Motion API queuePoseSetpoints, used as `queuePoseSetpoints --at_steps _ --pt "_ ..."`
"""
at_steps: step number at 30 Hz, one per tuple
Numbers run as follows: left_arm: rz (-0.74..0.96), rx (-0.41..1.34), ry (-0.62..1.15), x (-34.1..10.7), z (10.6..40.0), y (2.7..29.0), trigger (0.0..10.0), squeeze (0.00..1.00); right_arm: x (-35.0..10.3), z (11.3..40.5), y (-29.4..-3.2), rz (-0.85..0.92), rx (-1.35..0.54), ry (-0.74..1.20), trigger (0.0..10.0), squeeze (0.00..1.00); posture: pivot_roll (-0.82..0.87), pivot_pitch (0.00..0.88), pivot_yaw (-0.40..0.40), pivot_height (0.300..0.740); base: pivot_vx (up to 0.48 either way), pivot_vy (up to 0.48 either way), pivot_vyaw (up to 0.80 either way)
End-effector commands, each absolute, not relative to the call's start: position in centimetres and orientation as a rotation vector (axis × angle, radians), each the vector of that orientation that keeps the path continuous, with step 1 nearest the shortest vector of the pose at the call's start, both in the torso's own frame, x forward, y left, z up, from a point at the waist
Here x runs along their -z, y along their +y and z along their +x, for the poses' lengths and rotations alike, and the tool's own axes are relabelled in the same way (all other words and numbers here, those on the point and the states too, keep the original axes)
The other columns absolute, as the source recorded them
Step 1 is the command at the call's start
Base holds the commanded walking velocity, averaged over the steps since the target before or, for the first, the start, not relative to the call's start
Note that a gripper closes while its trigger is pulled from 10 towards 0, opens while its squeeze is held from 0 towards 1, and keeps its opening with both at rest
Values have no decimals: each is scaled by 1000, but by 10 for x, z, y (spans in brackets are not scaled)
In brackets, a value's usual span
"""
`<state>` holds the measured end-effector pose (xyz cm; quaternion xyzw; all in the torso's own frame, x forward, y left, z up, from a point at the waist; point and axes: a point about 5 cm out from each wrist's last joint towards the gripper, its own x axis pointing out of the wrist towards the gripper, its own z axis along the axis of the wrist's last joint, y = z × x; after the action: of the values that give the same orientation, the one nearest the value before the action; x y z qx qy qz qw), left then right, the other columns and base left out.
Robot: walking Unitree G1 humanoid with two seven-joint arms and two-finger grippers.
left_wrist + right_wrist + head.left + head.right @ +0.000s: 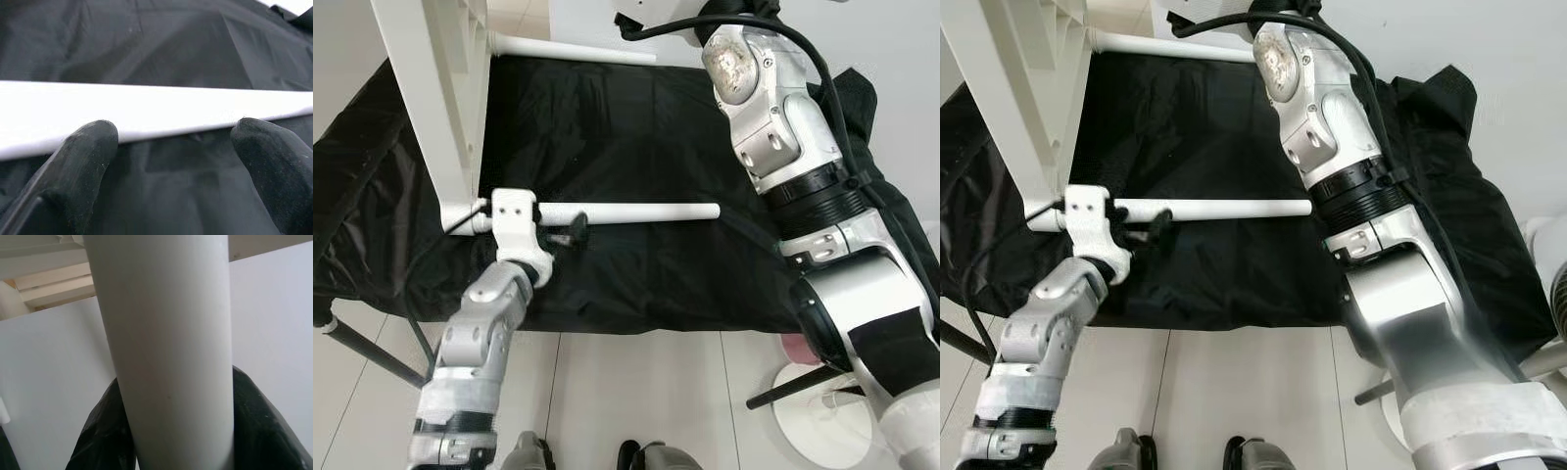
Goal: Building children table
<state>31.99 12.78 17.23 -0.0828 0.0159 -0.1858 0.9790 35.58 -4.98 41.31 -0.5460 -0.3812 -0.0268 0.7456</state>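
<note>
The white child's table top (431, 88) stands on its edge at the left on a black cloth. Two white round legs stick out of it to the right: a far leg (573, 49) and a near leg (636, 211). My left gripper (566, 231) is at the near leg close to the table top, open, and both black fingertips (93, 147) are just short of the leg's side (156, 110). My right arm (773, 117) reaches up past the top of the view. Its gripper (176, 421) is shut on a white round leg (166, 333).
The black cloth (646, 127) covers a low platform whose front edge runs just ahead of me. Below it is white tiled floor (636, 392). A black stand bar (372, 352) slants at the lower left, and a white round base (822, 411) sits at the lower right.
</note>
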Motion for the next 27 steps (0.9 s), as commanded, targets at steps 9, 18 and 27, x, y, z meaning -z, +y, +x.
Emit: queuePoseSetpoints --at_steps 9,18,27 --pt "-333 256 110 -174 334 136 10000 0 -421 346 -53 -981 20 -828 0 0 -9 174 -60 740 0 0 0" --pt "-448 154 182 -173 345 142 10000 0 -423 341 -52 -918 3 -820 0 0 -26 177 -46 740 0 0 0" --pt "-428 201 300 -171 331 136 10000 0 -425 340 -54 -876 6 -820 0 0 -19 183 -41 740 0 0 0"
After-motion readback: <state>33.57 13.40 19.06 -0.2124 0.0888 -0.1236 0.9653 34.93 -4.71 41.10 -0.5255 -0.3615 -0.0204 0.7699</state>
